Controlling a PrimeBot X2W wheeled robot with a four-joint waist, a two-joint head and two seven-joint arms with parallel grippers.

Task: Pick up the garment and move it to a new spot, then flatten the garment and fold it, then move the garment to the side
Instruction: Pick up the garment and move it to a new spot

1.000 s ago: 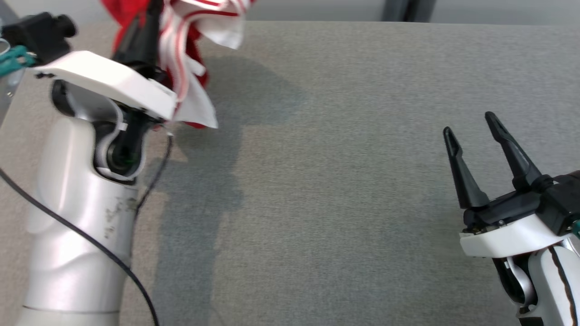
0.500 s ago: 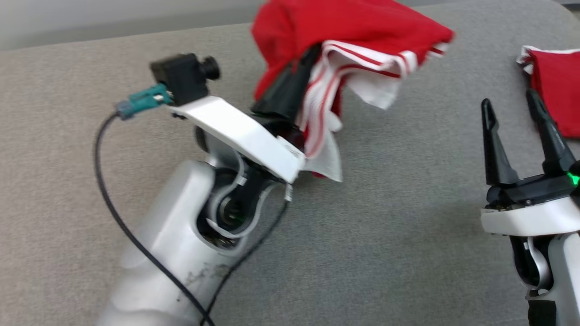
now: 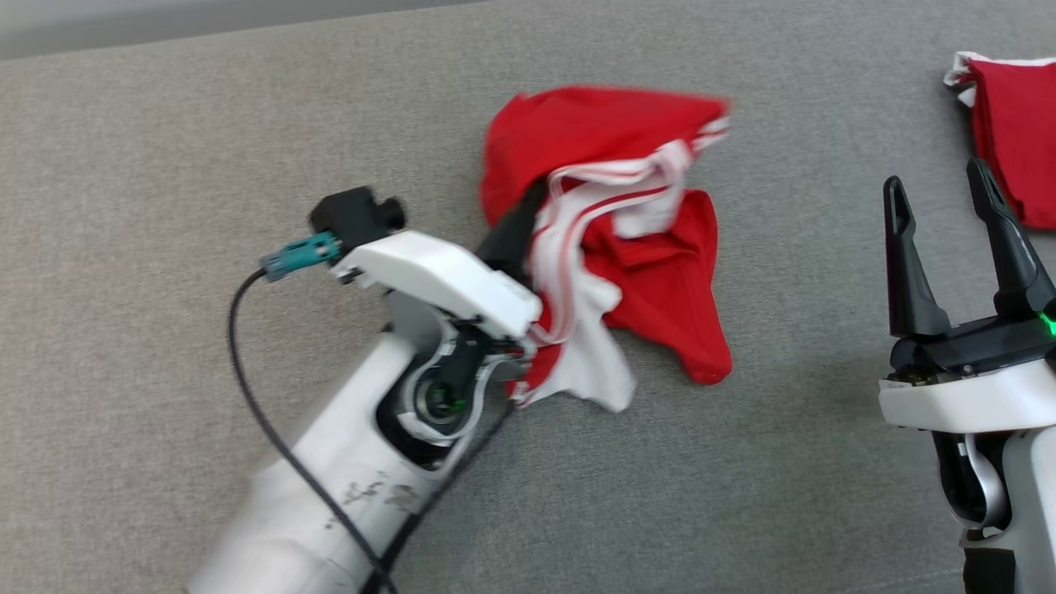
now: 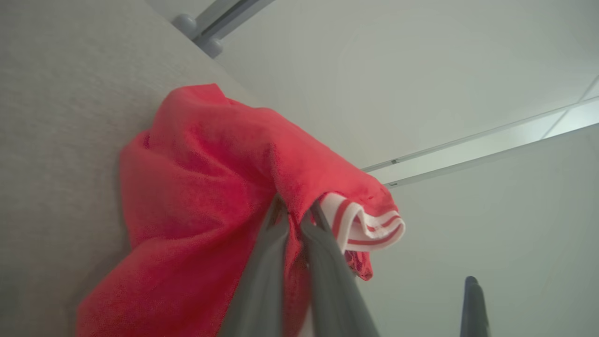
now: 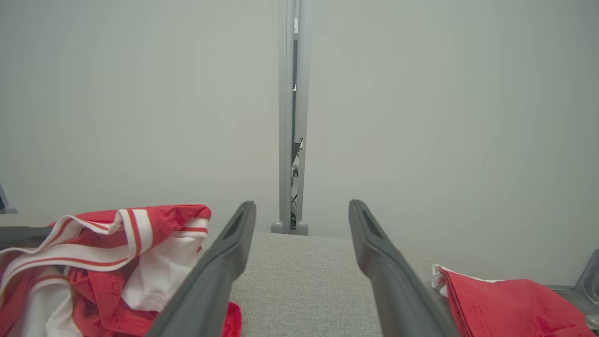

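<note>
Item one: garment (image 3: 635, 272), red with white striped trim. It is bunched in a loose heap near the middle of the grey table (image 3: 165, 165); the lower folds appear to touch the surface and the upper part is held up.

Item two: left gripper (image 4: 295, 217). Its jaws are pinched shut on a fold of the garment, with the fingers (image 4: 262, 281) half buried in cloth. The hold looks meant for carrying the piece to its new spot. Set-down seems close, and flattening is not yet begun.

Item three: right gripper (image 3: 938, 177). Its jaws are spread wide and empty, well apart to the right, likely waiting to help spread the cloth.

Item four: second red cloth (image 3: 1015, 140), folded at the table's far right, apparently set aside.
</note>
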